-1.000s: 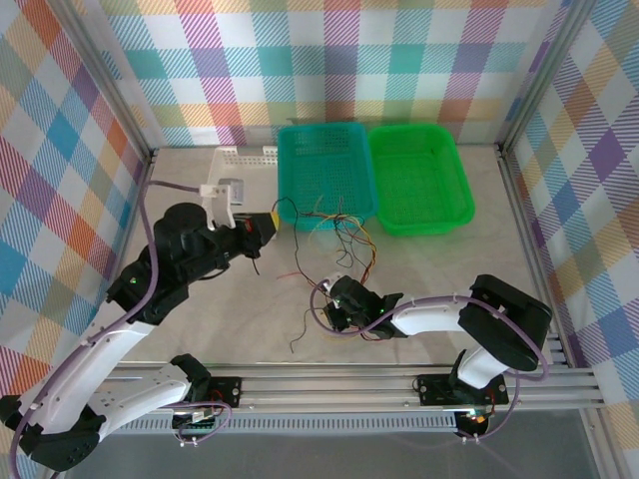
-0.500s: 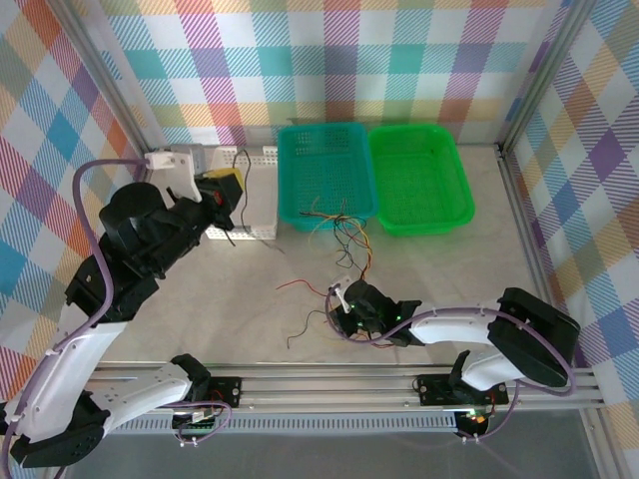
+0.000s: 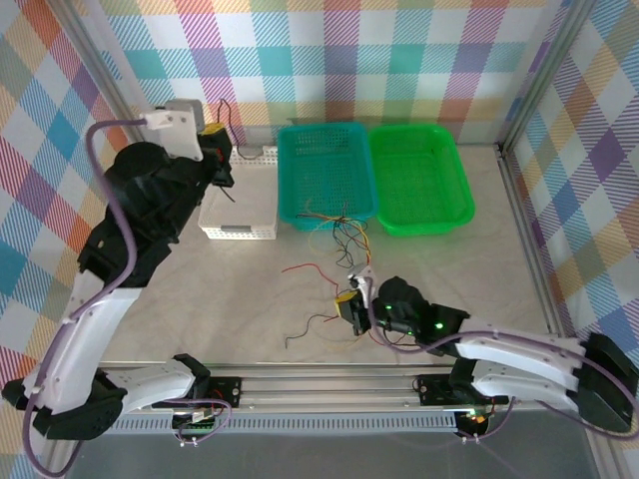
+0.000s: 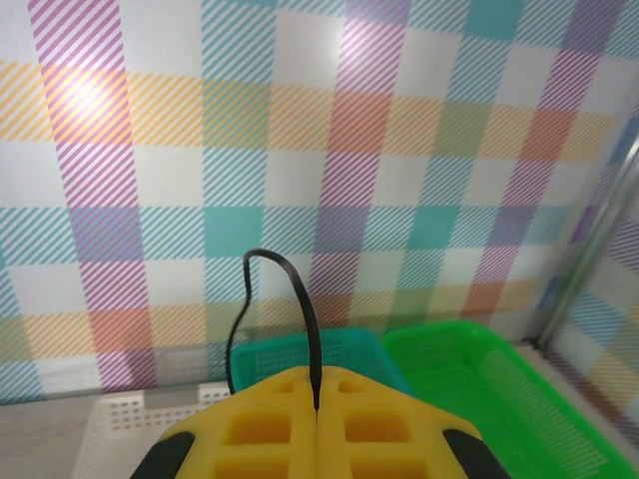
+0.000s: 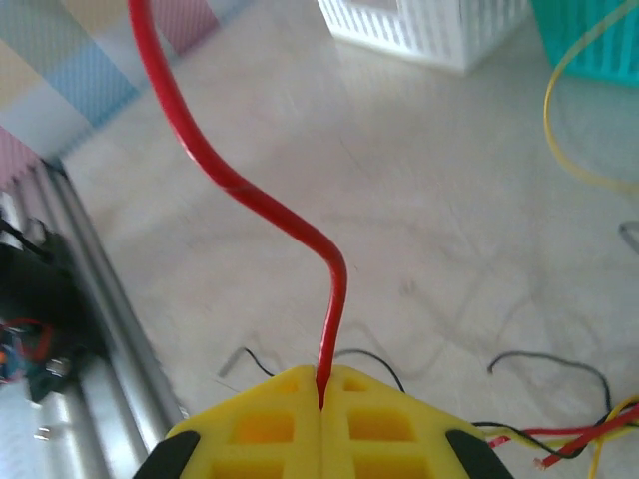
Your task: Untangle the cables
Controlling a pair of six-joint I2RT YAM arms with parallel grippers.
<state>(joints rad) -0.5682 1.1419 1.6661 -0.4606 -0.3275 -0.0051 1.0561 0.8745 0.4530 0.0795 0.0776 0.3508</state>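
My left gripper [image 3: 216, 142] is raised high over the back left, shut on a thin black cable [image 3: 226, 107]. In the left wrist view that black cable [image 4: 301, 299] loops up out of the closed yellow pads [image 4: 270, 424]. Low over the table's front middle, my right gripper [image 3: 348, 298] is shut on a red cable [image 3: 305, 267]. The red cable [image 5: 240, 190] rises from the shut right gripper [image 5: 320, 387]. A tangle of yellow, orange, brown and black cables [image 3: 344, 235] lies at the teal basket's front edge. Another dark cable [image 3: 308, 327] trails on the table.
A teal basket [image 3: 326, 170] and a green basket [image 3: 419, 180] stand side by side at the back. A white basket [image 3: 238, 233] sits left of them, under my left gripper. The metal rail [image 3: 329, 384] runs along the near edge. Checked walls enclose the table.
My left arm has lifted up and back to the left, carrying the black cable away from the tangle. My right gripper has shifted slightly right with the red cable, its elbow swinging low.
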